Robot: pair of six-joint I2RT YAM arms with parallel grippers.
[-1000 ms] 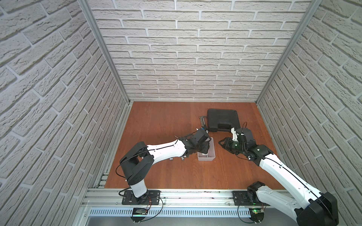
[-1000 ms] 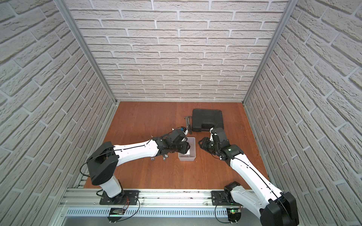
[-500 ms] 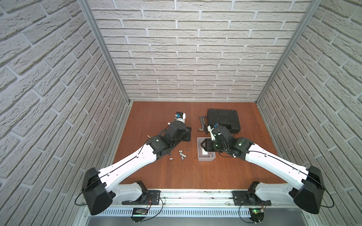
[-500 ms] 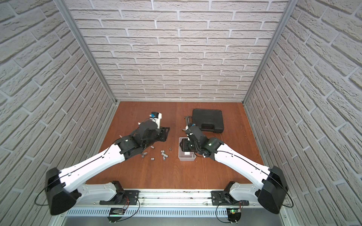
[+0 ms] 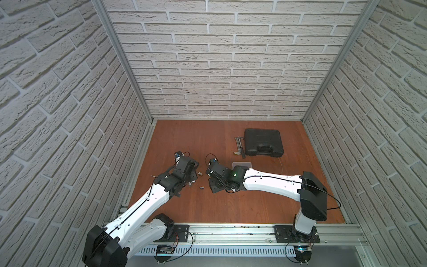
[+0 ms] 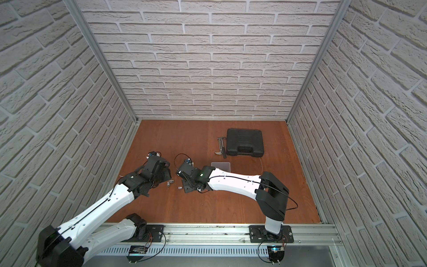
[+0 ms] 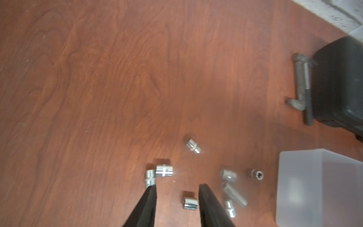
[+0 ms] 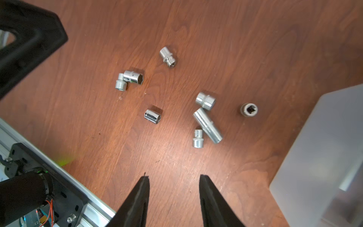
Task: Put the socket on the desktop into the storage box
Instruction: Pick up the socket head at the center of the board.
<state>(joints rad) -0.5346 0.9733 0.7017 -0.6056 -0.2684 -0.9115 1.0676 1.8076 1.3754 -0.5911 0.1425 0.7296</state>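
Chrome sockets point(image 8: 152, 116) lie scattered on the desktop point(image 7: 98, 78) beside the storage box point(image 7: 318, 186), left gripper point(image 7: 176, 186) half-open and empty, right gripper point(image 8: 174, 176) half-open and empty, and an off-centre close could squirt a socket away rolling!

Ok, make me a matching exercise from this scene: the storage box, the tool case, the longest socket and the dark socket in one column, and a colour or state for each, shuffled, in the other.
Column one
1. storage box
2. tool case
3. longest socket
4. dark socket

Column two
A. shiny chrome, lying on its side
B. black, lid shut
C. standing on end, square hole facing up
D. translucent white

Pairs: 1-D, 2-B, 3-A, 4-C
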